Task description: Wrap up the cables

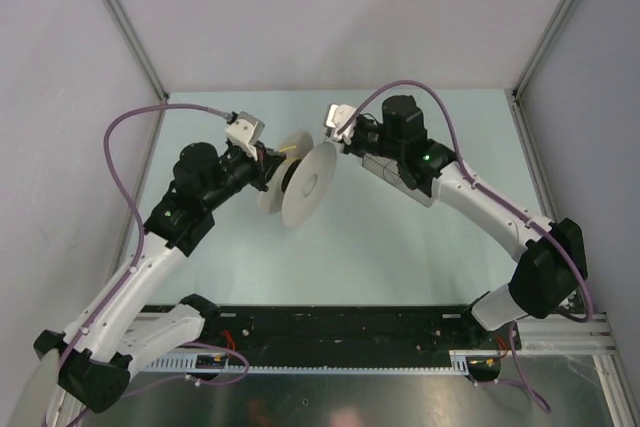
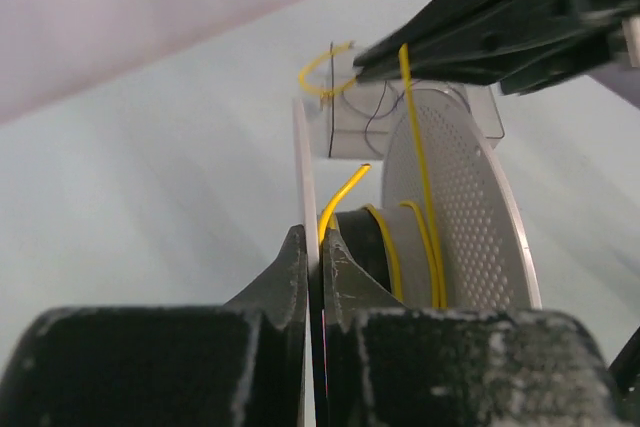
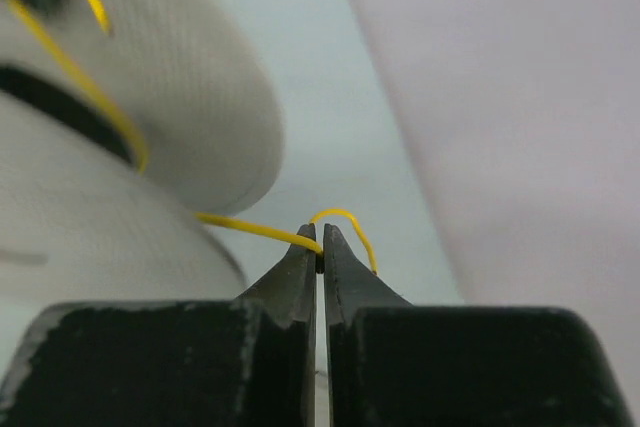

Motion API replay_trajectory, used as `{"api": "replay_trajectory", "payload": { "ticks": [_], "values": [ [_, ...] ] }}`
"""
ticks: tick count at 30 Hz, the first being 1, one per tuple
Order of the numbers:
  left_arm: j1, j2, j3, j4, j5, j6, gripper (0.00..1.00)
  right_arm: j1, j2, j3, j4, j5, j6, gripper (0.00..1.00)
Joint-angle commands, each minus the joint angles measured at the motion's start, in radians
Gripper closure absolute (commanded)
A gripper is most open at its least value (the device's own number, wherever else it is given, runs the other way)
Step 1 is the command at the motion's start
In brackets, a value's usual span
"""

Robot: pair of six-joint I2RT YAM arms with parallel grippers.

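A white spool (image 1: 308, 185) hangs in the air between both arms. My left gripper (image 2: 312, 242) is shut on the thin edge of the spool's plain flange (image 2: 303, 167). The yellow cable (image 2: 425, 207) lies in a few turns round the dark hub, beside the perforated flange (image 2: 470, 217). From there it runs up to my right gripper (image 3: 320, 247), which is shut on the cable (image 3: 255, 230) just off the spool's rim (image 3: 190, 97). A short yellow end curls past the right fingertips. In the top view the left gripper (image 1: 270, 169) and right gripper (image 1: 324, 139) meet at the spool.
A small clear box (image 2: 350, 132) sits on the pale green table (image 1: 400, 247) beyond the spool. Grey walls close in the table on three sides. Purple hoses (image 1: 120, 147) arc along both arms. A black rail (image 1: 340, 332) runs along the near edge.
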Motion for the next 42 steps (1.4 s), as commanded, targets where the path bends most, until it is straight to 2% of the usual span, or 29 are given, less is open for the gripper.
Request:
{"api": "replay_trajectory", "payload": {
  "ticks": [1, 10, 14, 18, 22, 25, 30, 35, 42],
  "values": [
    [-0.005, -0.067, 0.023, -0.122, 0.261, 0.208, 1.00, -0.171, -0.006, 0.085, -0.045, -0.142, 0.065, 1.00],
    [-0.005, -0.128, 0.008, -0.134, 0.350, 0.440, 1.00, -0.215, -0.029, 0.075, -0.219, -0.260, 0.039, 1.00],
    [-0.005, -0.160, -0.020, -0.133, 0.374, 0.562, 1.00, -0.208, -0.062, 0.043, -0.183, -0.226, 0.056, 1.00],
    [-0.007, -0.152, -0.031, -0.154, 0.341, 0.669, 1.00, -0.192, -0.099, 0.014, -0.118, -0.179, 0.075, 1.00],
    [-0.007, -0.128, -0.018, -0.161, 0.298, 0.685, 1.00, -0.160, -0.107, 0.009, -0.240, -0.176, 0.008, 1.00],
    [-0.012, -0.107, -0.003, -0.153, 0.202, 0.694, 1.00, -0.117, -0.104, -0.007, -0.321, -0.089, -0.037, 1.00],
    [-0.014, -0.089, -0.012, -0.115, 0.059, 0.779, 1.00, -0.076, -0.127, -0.043, -0.313, 0.025, -0.018, 1.00],
    [-0.004, -0.139, -0.035, -0.103, 0.197, 0.852, 1.00, -0.067, -0.117, -0.052, -0.368, -0.001, -0.009, 0.98],
    [0.006, -0.164, -0.007, -0.112, 0.330, 0.823, 1.00, -0.147, -0.117, -0.084, -0.419, -0.143, 0.001, 0.89]
  ]
}}
